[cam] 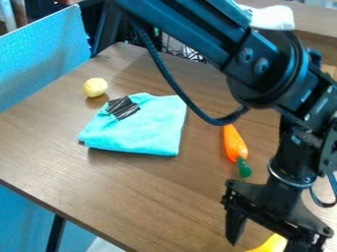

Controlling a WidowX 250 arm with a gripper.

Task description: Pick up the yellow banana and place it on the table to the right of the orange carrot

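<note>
At the lower right, the black gripper hangs over the brown table with its fingers spread apart. A yellow object, partly cut off by the bottom edge, shows between and behind the fingers; whether they touch it cannot be told. Above and left of the gripper lies an orange carrot, its green end pointing toward the gripper. A folded turquoise cloth with a black strip on its upper left lies left of the carrot. Beyond the cloth's upper left sits a small pale yellow round object.
The wooden table has its front edge running diagonally across the lower left. A blue panel stands along the upper left. The arm and its looping cable pass over the table's right half. Dark cables lie behind the far edge.
</note>
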